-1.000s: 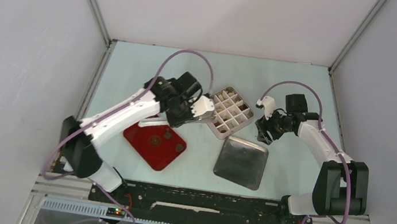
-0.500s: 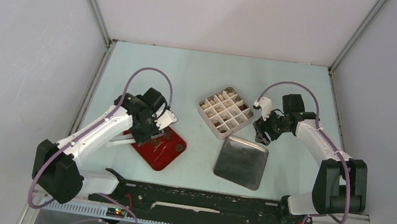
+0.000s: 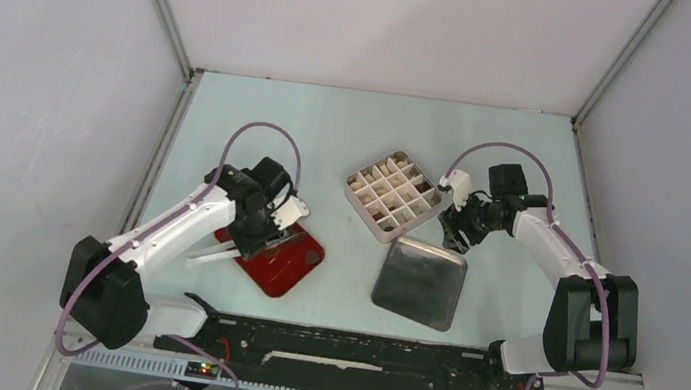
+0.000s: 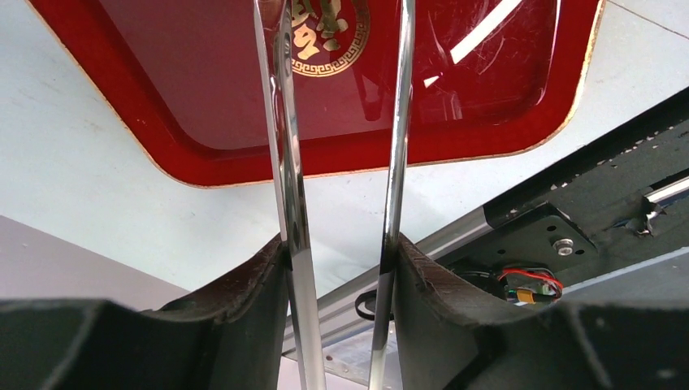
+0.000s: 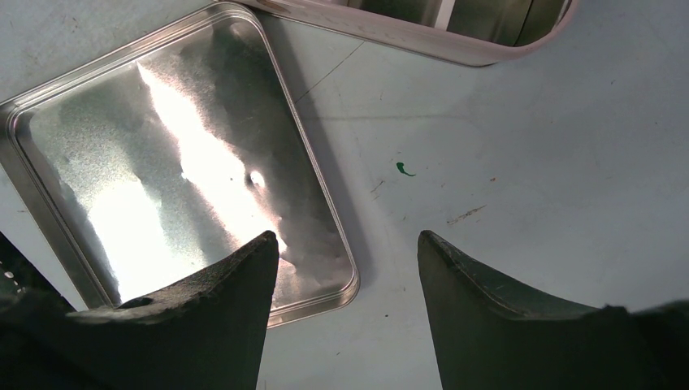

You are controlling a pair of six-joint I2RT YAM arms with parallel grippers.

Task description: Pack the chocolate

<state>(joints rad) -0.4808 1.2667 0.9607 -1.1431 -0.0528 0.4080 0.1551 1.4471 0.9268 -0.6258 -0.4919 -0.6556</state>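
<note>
Nearest the arm bases, at lower centre of the top view, we see two flat pieces on the table (image 3: 331, 123): a red tray (image 3: 289, 270) to the left and a bare metal tray (image 3: 421, 284) to the right, well apart. Above the red tray's upper left part hangs the left gripper (image 3: 266, 230). In its wrist view, we find it clamped on a pair of metal tongs (image 4: 284, 162), one finger pressing on each blade. The blades run up the frame over the tray's gold emblem (image 4: 329, 32), and their tips leave the picture at the top. The right gripper (image 3: 458, 232) hovers just beyond the metal tray's upper right corner. Its fingers stand apart over the table in its wrist view. Farthest, at the centre of the top view between the two grippers, lies a divided box (image 3: 364, 214). The chocolate (image 3: 381, 217) sits in its compartments as small cream and brown pieces, which we cannot count.
</note>
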